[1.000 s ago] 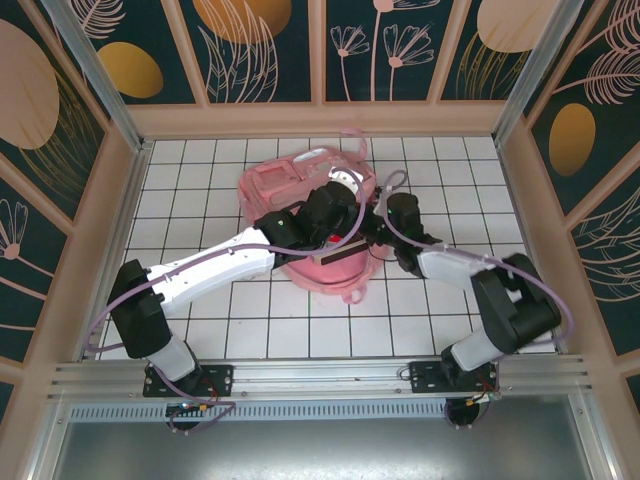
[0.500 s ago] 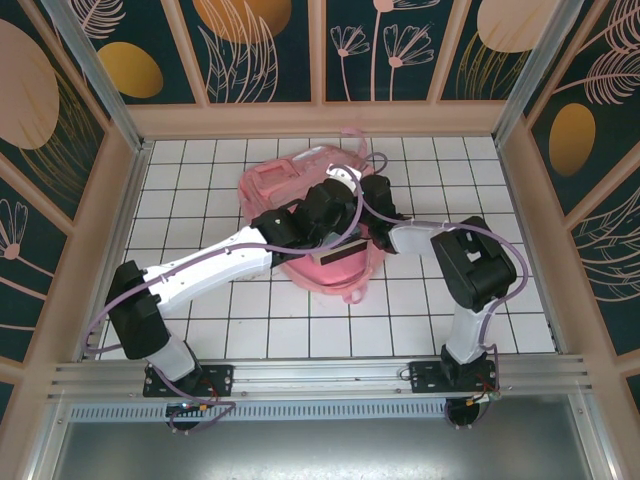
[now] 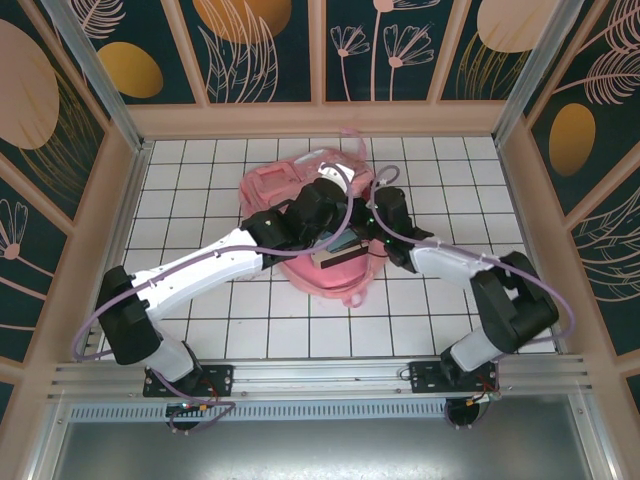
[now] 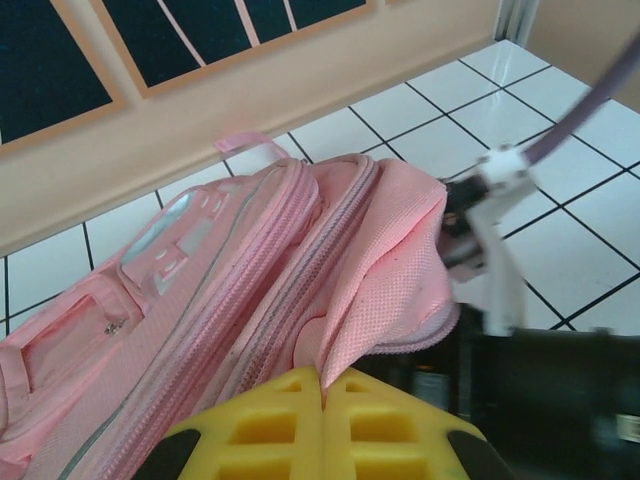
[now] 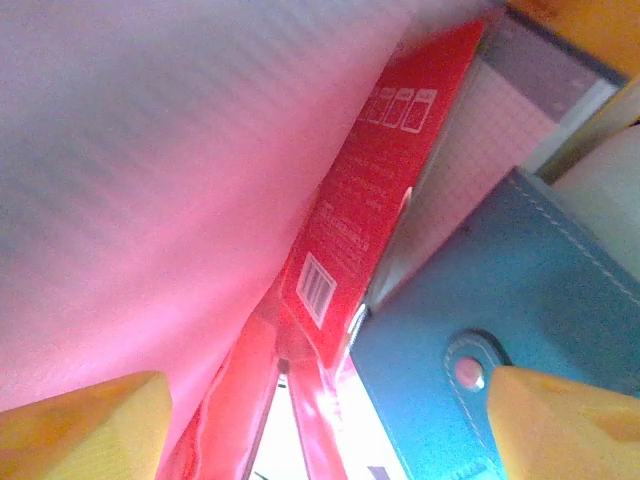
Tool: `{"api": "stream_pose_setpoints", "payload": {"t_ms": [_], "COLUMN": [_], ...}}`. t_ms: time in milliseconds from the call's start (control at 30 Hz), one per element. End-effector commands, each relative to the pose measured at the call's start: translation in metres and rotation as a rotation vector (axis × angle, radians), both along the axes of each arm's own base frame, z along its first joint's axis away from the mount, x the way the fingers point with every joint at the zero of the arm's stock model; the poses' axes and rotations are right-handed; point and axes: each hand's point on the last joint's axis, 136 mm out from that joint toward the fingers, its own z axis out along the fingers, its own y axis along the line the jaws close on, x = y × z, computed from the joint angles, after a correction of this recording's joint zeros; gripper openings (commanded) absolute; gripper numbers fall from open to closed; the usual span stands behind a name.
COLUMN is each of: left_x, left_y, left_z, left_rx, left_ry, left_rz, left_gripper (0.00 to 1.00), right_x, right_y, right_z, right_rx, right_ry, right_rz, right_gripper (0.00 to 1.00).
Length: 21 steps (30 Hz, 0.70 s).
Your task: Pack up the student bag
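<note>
- The student bag (image 3: 272, 185) lies slumped on the white tiled counter (image 3: 250, 320), toward the back wall and about midway across. Both my arms reach in at its near side.
- It is soft fabric throughout, and I judge it light and floppy. It will sag and fold wherever it is lifted, so the mouth has to be held up for anything to go in.
- The zip-edged rim of the opening looks the surest place to take hold, since loose mesh could slide out of a pinch.
- My left fingers (image 4: 270, 430) are pressed together, pinching the edge of the bag's pink mesh flap (image 4: 390, 290) and holding it raised off the opening.
- My right fingers (image 5: 85, 425) are spread wide inside the bag, with pink lining close along one side.
- A red box (image 5: 370, 200) and a blue case (image 5: 500, 290) with a snap button stand on edge side by side in the gap ahead of the right fingers.
- The right fingers grip neither of them; whether a fingertip brushes the case or the lining I cannot tell.
</note>
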Motion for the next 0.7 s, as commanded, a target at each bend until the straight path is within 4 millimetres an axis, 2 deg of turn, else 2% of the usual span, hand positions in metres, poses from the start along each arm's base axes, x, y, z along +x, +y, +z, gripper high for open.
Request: {"api": "stream_pose_setpoints", "payload": {"t_ms": [0,133,200,333,433,567,667], "left_x": [0.002,0.002,0.004,0.004,0.006,0.008,0.011], "left_y": [0.009,0.013,0.017,0.025,0.032,0.042,0.052], "left_z": [0.039,0.035,0.033,0.028,0.025,0.021,0.020], "left_rx": [-0.121,-0.117,-0.115,-0.120,-0.111,-0.094,-0.071], "left_ry": [-0.066,-0.062,-0.058,-0.044,-0.044,-0.042,-0.046], "left_rz": [0.020,0.027,0.034,0.035,0.052,0.081,0.109], "left_gripper": [0.00,0.00,0.00,0.00,0.00,0.00,0.00], "right_x": [-0.016,-0.035,-0.041,-0.048,-0.050,-0.055,-0.061], "right_y": [-0.020,-0.040,-0.054,-0.092,-0.108,-0.109,-0.094], "right_z": [-0.005,0.001,-0.006,-0.038,-0.059,-0.076,-0.083], "right_rx": [-0.101,-0.159,-0.235,-0.365,-0.367,-0.355,-0.308], "right_ry": [-0.030,-0.068,-0.055,0.042,0.090,0.113,0.114], "right_rz": [-0.014,-0.022,-0.046,-0.095,-0.087,-0.061,-0.014], "right_gripper": [0.85,0.84,0.83,0.81,0.81,0.80,0.70]}}
